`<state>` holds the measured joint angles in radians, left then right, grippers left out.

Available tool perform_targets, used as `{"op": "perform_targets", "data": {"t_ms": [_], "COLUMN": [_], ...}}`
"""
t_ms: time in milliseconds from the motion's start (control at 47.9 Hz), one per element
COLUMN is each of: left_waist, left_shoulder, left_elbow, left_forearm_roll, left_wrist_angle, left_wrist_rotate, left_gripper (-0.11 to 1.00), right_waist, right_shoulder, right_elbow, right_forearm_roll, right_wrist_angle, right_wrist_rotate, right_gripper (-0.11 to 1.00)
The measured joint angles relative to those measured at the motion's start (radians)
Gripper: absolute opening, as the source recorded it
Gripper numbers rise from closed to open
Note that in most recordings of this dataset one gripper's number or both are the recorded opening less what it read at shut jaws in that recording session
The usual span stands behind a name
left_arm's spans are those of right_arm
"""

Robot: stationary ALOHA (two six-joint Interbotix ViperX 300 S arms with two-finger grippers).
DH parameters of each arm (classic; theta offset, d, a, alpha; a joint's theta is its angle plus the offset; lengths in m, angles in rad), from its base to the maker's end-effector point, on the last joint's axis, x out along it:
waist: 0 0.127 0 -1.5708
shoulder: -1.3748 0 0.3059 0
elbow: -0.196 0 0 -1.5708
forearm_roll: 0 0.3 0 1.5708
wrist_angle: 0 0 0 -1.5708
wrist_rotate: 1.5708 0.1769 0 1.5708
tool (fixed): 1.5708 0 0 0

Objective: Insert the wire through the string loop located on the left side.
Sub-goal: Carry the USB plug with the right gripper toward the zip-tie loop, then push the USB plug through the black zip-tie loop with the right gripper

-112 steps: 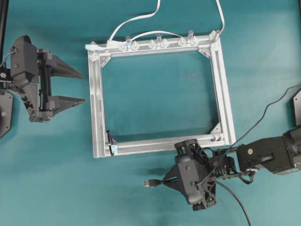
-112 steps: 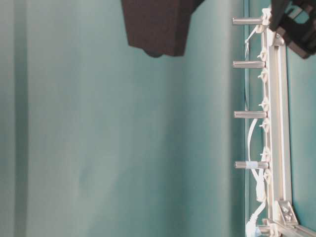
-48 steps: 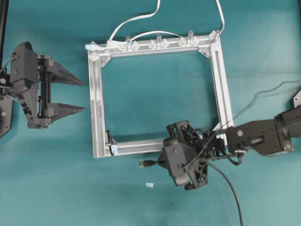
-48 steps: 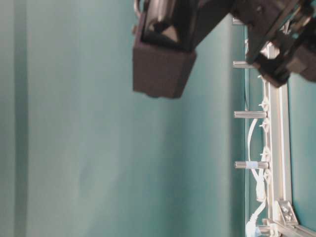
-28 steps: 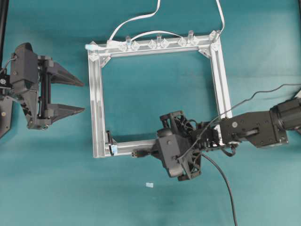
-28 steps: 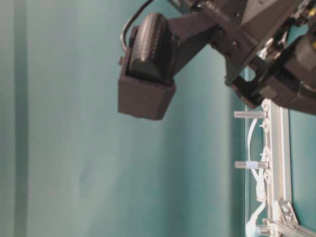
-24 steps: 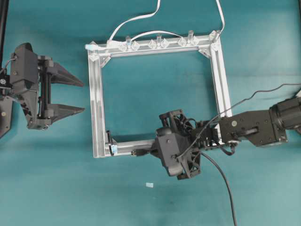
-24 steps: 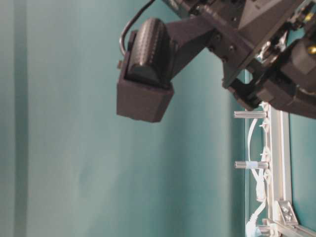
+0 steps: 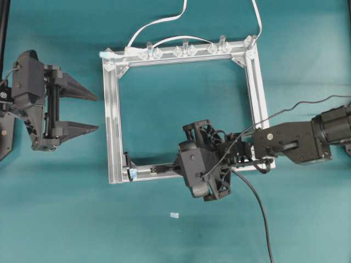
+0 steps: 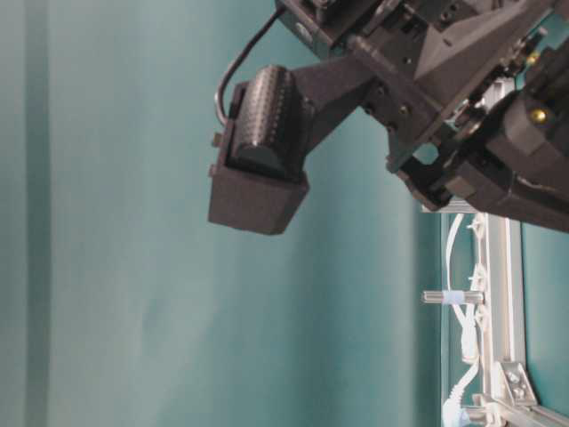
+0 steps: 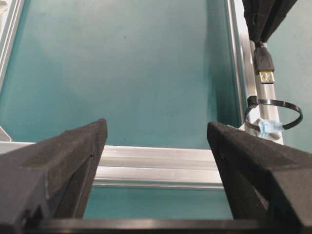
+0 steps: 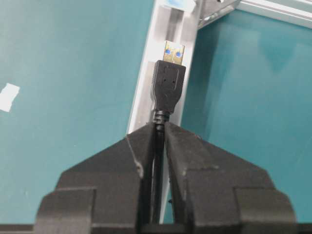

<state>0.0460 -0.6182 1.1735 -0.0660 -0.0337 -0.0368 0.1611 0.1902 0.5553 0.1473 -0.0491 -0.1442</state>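
Gripping the wire, right end effector nears string loop; left end effector gapes.

Teal bench has a square metal frame lying flat on it, plus a tiny white scrap just near of the frame.

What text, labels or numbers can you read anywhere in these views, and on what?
None readable in any view.
The wire: plug bears no legible marking.
The pale-blue tab at the string loop: blank.
The aluminium frame and the small white scrap on the table: no print visible.
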Motion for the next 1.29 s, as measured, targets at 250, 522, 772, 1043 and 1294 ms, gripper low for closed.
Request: {"op": "perform_targets", "data": {"t_ms": [250,522,772,1043,1294], "left_waist": [-0.002,-0.002,-0.002,-0.002,-0.002], "left_shoulder": [0.0,0.002,0.0,0.0,0.0], "left_elbow": [0.0,0.0,0.0,-0.002,0.0], "left_forearm_roll": [-0.002,0.0,0.0,-0.002,-0.002], "left_wrist_angle": [0.0,-0.002,0.0,0.0,0.0], "left_wrist_rotate": [0.0,-0.002,-0.002,-0.002,-0.002], "left_gripper": [0.84,0.84,0.84,0.84,0.84], "right_waist": [-0.002,-0.002,-0.002,-0.003,-0.003], "right_shoulder": [0.002,0.002,0.002,0.002,0.002], "right_elbow": [0.0,0.0,0.0,0.0,0.0], "right_forearm_roll": [0.0,0.0,0.0,0.0,0.0], "right_wrist_angle": [0.0,-0.012,-0.017,-0.017,-0.026], "right_wrist_rotate": [0.0,0.0,0.0,0.0,0.0], "right_gripper": [0.1,0.1,0.1,0.1,0.1]}}
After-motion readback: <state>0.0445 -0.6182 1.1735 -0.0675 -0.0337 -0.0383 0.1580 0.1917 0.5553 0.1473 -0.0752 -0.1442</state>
